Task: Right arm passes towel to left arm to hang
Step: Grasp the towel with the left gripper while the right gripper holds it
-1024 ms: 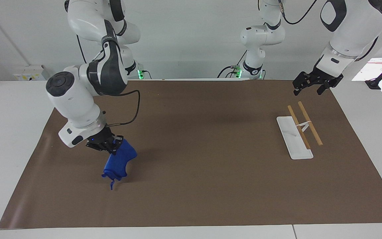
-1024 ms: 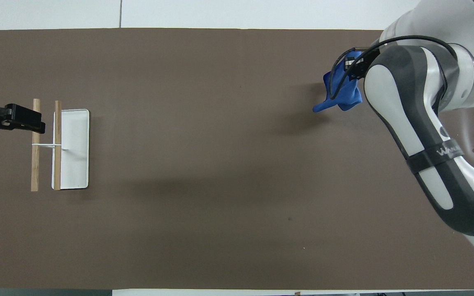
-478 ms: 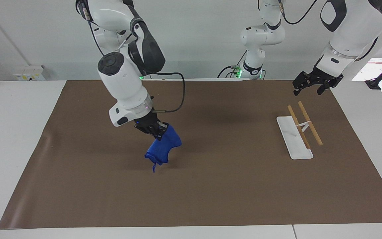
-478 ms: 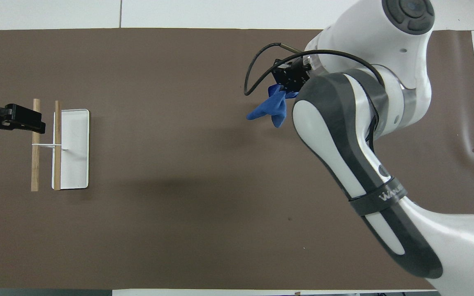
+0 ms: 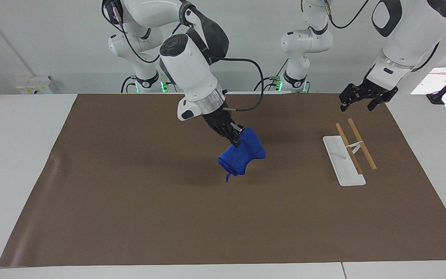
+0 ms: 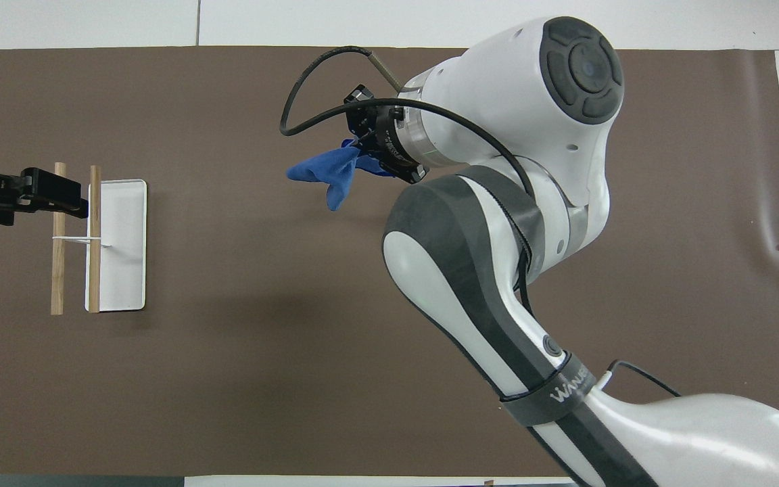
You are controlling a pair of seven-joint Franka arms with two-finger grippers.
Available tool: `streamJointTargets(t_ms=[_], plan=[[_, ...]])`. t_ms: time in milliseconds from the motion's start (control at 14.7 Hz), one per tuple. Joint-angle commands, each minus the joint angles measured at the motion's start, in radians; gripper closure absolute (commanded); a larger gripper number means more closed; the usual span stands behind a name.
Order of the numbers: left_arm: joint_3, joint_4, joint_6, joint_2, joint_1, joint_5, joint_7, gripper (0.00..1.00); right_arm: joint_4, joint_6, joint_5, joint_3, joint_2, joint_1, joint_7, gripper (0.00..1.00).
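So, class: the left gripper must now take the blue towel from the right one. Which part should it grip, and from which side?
Probably the free lower bunch of the towel, below the right gripper pinching its top. Approach from the rack's end, where the left gripper waits: that side hangs unobstructed.

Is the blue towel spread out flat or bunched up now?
Bunched up. The towel hangs crumpled from the right claw, off the mat, its cord loop dangling below.

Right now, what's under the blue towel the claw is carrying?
Only bare brown mat and the towel's shadow lie under the towel, which hangs from the right claw above the table's middle. Nothing else shows there.
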Motion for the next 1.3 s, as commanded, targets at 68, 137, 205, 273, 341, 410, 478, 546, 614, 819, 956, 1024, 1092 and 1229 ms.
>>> streamJointTargets(t_ms=[68,137,205,273,341,410,478,546,614,819,956,1024,1092,1229], plan=[[0.002,-0.044,0.053,-0.01,-0.012,-0.126,-0.232,0.0,-0.003,0.066,0.032,0.002,0.01,0.055,0.107,1.0],[0.002,-0.071,0.098,-0.01,-0.032,-0.175,-0.302,0.0,-0.005,0.116,0.056,0.002,0.017,0.072,0.159,1.0],[0.002,-0.114,0.159,-0.013,-0.04,-0.219,-0.388,0.0,-0.017,0.159,0.07,0.002,0.019,0.082,0.19,1.0],[0.002,-0.147,0.208,-0.015,-0.044,-0.259,-0.46,0.0,-0.028,0.184,0.072,0.002,0.017,0.095,0.204,1.0],[0.002,-0.174,0.248,-0.015,-0.052,-0.3,-0.517,0.0,-0.029,0.187,0.072,0.002,0.016,0.105,0.21,1.0],[0.002,-0.196,0.282,-0.014,-0.054,-0.337,-0.572,0.0,-0.029,0.187,0.072,0.002,0.016,0.11,0.215,1.0],[0.002,-0.211,0.302,-0.01,-0.055,-0.357,-0.612,0.0,-0.029,0.187,0.072,0.002,0.016,0.11,0.215,1.0],[0.002,-0.228,0.326,-0.004,-0.064,-0.379,-0.652,0.0,-0.029,0.186,0.074,0.002,0.016,0.11,0.215,1.0],[0.002,-0.251,0.363,-0.003,-0.066,-0.405,-0.689,0.0,-0.029,0.186,0.074,0.002,0.016,0.11,0.215,1.0],[0.002,-0.283,0.459,0.031,-0.073,-0.488,-0.745,0.0,-0.029,0.187,0.077,0.002,0.016,0.112,0.217,1.0],[0.002,-0.286,0.483,0.058,-0.086,-0.511,-0.746,0.0,-0.028,0.201,0.095,0.002,0.016,0.113,0.244,1.0],[0.002,-0.289,0.485,0.072,-0.087,-0.526,-0.748,0.0,-0.029,0.209,0.097,0.002,0.016,0.119,0.244,1.0],[0.002,-0.29,0.491,0.077,-0.089,-0.543,-0.746,0.0,-0.028,0.209,0.097,0.002,0.017,0.122,0.244,1.0],[0.002,-0.29,0.532,0.098,-0.089,-0.578,-0.755,0.0,-0.029,0.209,0.098,0.002,0.017,0.122,0.244,1.0]])
